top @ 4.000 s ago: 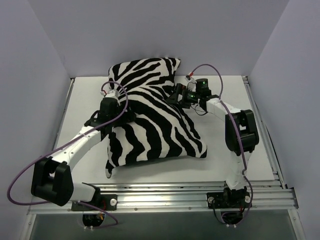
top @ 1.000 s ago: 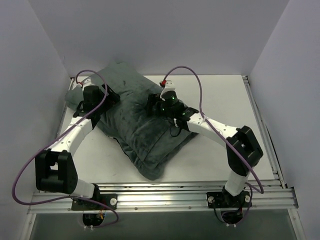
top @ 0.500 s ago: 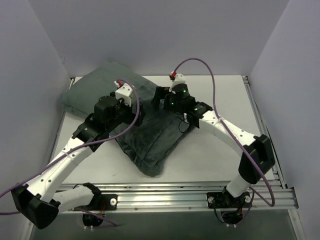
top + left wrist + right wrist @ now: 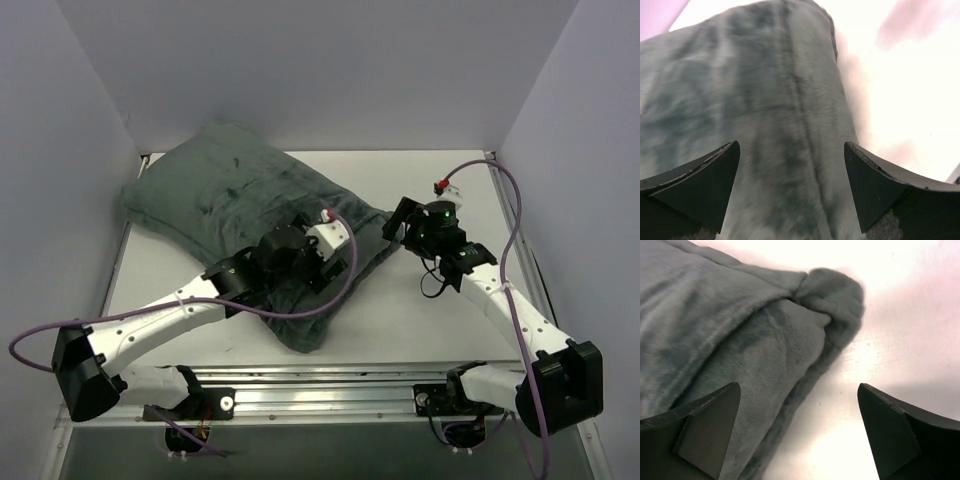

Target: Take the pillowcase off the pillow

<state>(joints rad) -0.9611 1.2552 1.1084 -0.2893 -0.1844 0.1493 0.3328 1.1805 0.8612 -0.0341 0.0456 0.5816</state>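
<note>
On the table (image 4: 450, 190), your pillowcase (image 4: 220, 195) lies grey-green side up, running from the back-left corner to the near middle. Its right corner reaches further right than half a second ago. Your left gripper (image 4: 791, 146) has slid from the cloth's middle to its near-right part and hangs over it, fingers spread wide, holding nothing. Your right gripper (image 4: 798, 388) has drawn back rightward, and its wide-spread fingers straddle that bunched corner and bare table. A purple cable (image 4: 522, 215) arcs beside the right arm.
</note>
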